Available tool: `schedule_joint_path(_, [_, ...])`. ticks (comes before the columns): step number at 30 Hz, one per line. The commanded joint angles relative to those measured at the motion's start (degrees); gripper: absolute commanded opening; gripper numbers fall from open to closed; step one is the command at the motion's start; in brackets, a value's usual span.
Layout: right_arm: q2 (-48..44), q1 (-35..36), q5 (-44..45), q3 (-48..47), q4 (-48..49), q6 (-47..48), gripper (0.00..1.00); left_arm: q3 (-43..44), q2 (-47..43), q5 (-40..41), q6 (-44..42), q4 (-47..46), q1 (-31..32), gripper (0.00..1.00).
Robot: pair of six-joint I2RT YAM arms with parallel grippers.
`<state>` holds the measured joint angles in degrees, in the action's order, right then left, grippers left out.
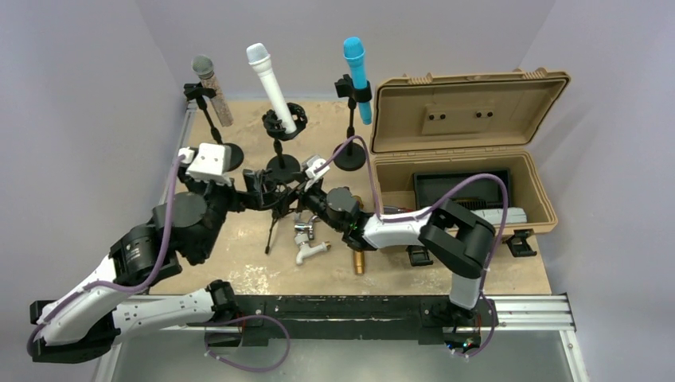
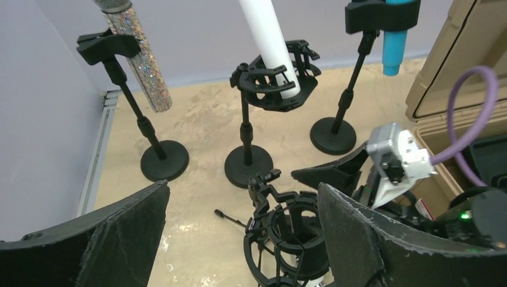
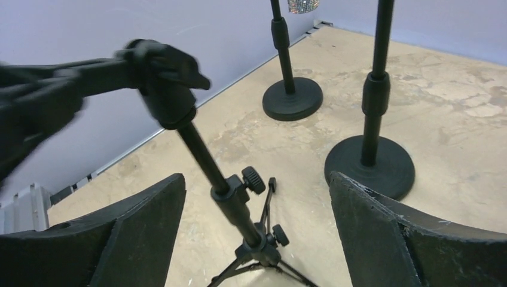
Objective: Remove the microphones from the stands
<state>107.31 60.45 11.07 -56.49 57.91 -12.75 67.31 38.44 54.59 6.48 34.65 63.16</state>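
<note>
A: Microphone (image 1: pixel 309 251)?
B: White, held up behind the tripod stand (image 3: pixel 203 158), beyond both claws. Plain from above; on the left wrist, just its lower part, behind the tripod's ring mount (image 2: pixel 258 230).
A: Claws?
B: Left claw (image 2: pixel 243 186) spread wide around the mount, right claw (image 3: pixel 257 176) wide around the stand, gripping nothing. Seated or loose: hard to tell.

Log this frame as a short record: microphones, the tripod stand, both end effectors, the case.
microphones in stands: glitter microphone, white microphone, blue microphone, all mounted
tripod stand: between the arms, carrying a shock mount
left end effector: open, astride the shock mount
right end effector: open, astride the tripod stand pole
tan case: lid open, right side
</note>
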Motion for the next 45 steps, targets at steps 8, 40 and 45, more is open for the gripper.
schedule_joint_path(8, [-14.1, 0.1, 3.0, 7.2, -7.4, -0.7, 0.92, 21.5, 12.4, -1.8, 49.4, 47.6, -0.9, 0.96])
schedule_joint_path(40, [-17.8, -0.2, 5.3, 8.9, -7.8, -0.2, 0.9, -12.8, -5.9, -19.2, 81.2, 14.7, -12.0, 0.38])
schedule_joint_path(45, [-17.4, -0.2, 5.4, 8.6, -8.2, 0.0, 0.9, -9.8, -3.0, -14.7, 73.6, 17.2, -12.0, 0.13])
